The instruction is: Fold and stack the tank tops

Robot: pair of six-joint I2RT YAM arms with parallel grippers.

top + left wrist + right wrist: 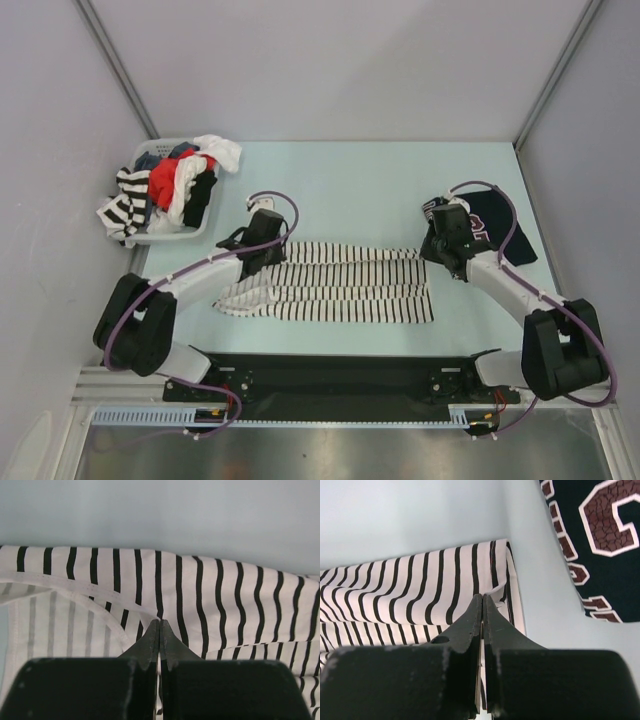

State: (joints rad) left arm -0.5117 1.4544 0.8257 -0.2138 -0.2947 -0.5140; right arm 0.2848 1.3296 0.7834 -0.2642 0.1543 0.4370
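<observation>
- Nearest the overhead camera, a black base rail (340,378) carries both arms at the near edge of the tabletop (350,185).
- At the far left corner, a white basket (165,238) stands on the tabletop. It holds a heap of mixed clothes (175,180) in red, white, black and striped fabric, and some hang over its rim.
- Left tool (270,262): the jaws are fully closed, tip against tip. In the left wrist view the tips (159,626) rest on the left end of the striped tank top (225,600), right at a curved white hem. Whether fabric is pinched between them cannot be determined.
- The striped tank top (340,285) lies partly folded near the centre of the tabletop, stretched lengthwise from left to right between the two tools. Its stripes run across the short dimension.
- Right tool (447,258): the jaws are fully closed. In the right wrist view the tips (483,599) sit on the right end of the striped tank top (420,595), close to its far corner. A grip on fabric cannot be confirmed.
- The navy tank top (503,238) lies at the right side of the tabletop, partly covered by the right arm. It shows maroon characters outlined in white (612,520). A strip of bare tabletop separates it from the striped tank top.
</observation>
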